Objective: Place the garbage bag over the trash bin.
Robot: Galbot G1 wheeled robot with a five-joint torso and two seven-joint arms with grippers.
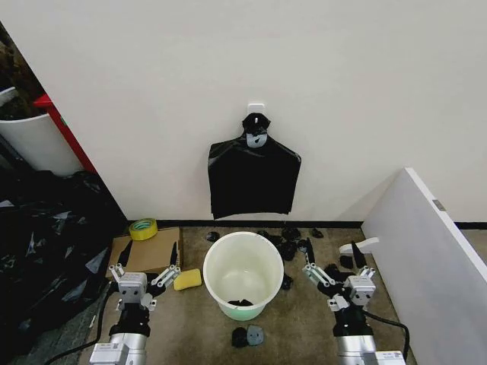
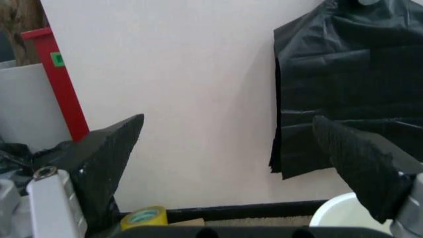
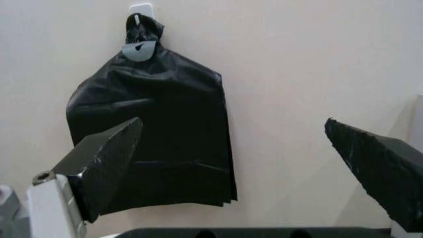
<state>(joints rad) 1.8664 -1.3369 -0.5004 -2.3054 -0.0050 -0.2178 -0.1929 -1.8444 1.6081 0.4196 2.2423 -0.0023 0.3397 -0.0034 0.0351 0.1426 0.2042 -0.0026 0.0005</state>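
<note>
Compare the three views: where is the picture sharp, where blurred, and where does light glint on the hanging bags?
Head view: evenly lit and sharp, a faint sheen on the bunch of black bags above the trash bin. Left wrist view: the open left end effector is blurred, the bags sharper. Right wrist view: the open right end effector is blurred; grey glints cross the bags' creases.

No legible text, brand or number appears. A green label (image 2: 58, 59) on the red edging (image 2: 63, 89) carries no readable characters.
</note>
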